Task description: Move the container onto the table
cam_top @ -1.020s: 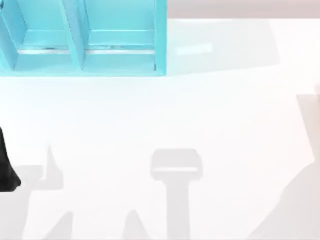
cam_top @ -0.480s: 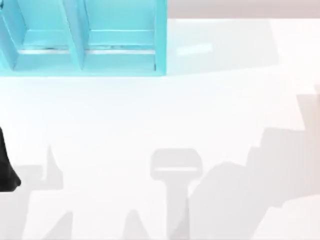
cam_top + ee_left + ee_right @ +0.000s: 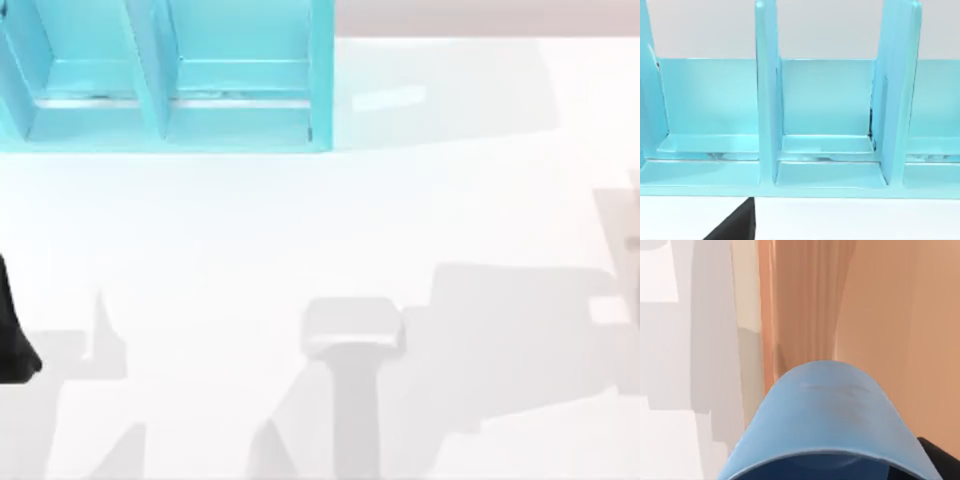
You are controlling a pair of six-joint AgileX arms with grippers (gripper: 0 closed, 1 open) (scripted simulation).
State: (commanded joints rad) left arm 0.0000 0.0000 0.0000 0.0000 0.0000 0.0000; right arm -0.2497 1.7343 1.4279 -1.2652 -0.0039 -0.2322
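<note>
container (image 3: 827,425) close under my right wrist, rim cut off; grip state unclear. shelf unit (image 3: 170,75) far across table (image 3: 300,230).

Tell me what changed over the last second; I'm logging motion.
On the table, the grey shadow at the right has spread leftward, toward the middle. The turquoise shelf and the dark left arm at the left edge stayed put. The right wrist view shows the blue cup up close.

shelf unit (image 3: 170,75): far left (turquoise) | table (image 3: 300,220): white, shadowed
</note>
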